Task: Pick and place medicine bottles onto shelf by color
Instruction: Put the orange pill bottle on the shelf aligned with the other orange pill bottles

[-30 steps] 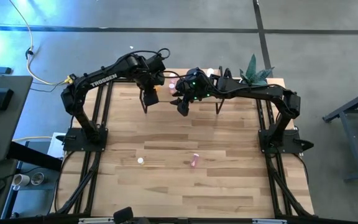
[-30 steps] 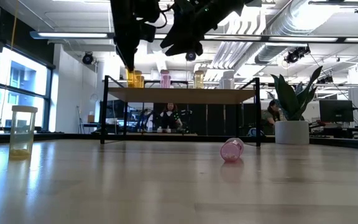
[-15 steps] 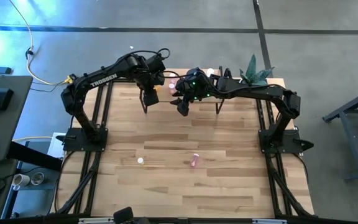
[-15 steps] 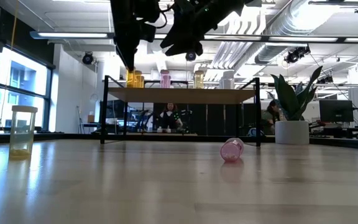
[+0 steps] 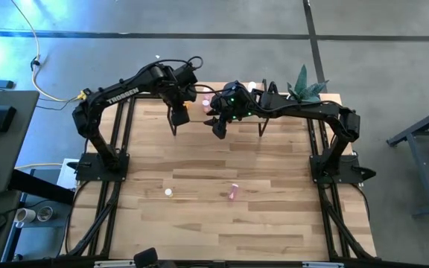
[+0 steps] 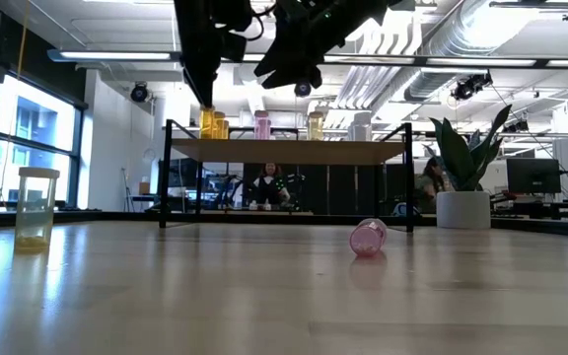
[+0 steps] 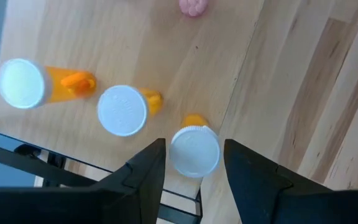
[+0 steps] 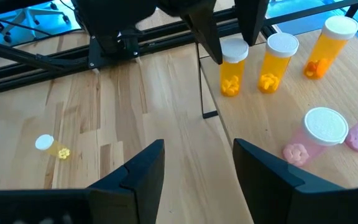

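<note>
Left pincer [image 7: 191, 163] now parted, astride orange bottle [image 7: 194, 147] — on shelf [image 7: 135, 56], nothing else moved

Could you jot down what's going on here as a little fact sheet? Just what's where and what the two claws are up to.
shelf: three orange bottles in a row, pink bottles beside them
left claw: open, above the third orange bottle, its fingers either side of the cap
right claw: open, empty, near the shelf
table: yellow bottle upright, pink bottle on its side
</note>
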Controlling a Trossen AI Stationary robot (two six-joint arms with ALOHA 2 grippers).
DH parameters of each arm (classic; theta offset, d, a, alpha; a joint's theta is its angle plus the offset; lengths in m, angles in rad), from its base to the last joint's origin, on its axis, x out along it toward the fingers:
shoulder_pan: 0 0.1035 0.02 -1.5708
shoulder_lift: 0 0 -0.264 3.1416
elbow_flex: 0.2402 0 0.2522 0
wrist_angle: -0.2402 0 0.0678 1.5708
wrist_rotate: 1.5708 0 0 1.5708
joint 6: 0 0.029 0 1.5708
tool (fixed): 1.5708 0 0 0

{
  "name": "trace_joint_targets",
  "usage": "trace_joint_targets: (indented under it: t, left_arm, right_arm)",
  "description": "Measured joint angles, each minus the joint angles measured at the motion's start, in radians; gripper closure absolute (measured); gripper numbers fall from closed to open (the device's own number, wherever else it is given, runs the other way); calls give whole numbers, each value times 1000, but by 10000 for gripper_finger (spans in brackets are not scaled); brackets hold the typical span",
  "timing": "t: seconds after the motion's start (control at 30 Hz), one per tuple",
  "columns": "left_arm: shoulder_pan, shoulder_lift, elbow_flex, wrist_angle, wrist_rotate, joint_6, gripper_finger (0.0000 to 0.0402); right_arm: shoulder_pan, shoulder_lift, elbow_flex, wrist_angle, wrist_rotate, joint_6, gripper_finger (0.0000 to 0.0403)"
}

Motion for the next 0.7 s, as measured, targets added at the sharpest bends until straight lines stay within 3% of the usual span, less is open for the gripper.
trace_joint_targets:
  t: [0.43,0.57,0.7]
  left_arm:
    - [-1,0,145,-147,-45,-1,247]
    - [1,-3,144,-186,-122,-27,247]
    - [16,-4,113,-181,-130,-49,247]
  right_arm:
    - [0,0,0,-1,0,0,222]
    - [0,0,0,-2,0,0,222]
    - [0,0,0,-2,0,0,222]
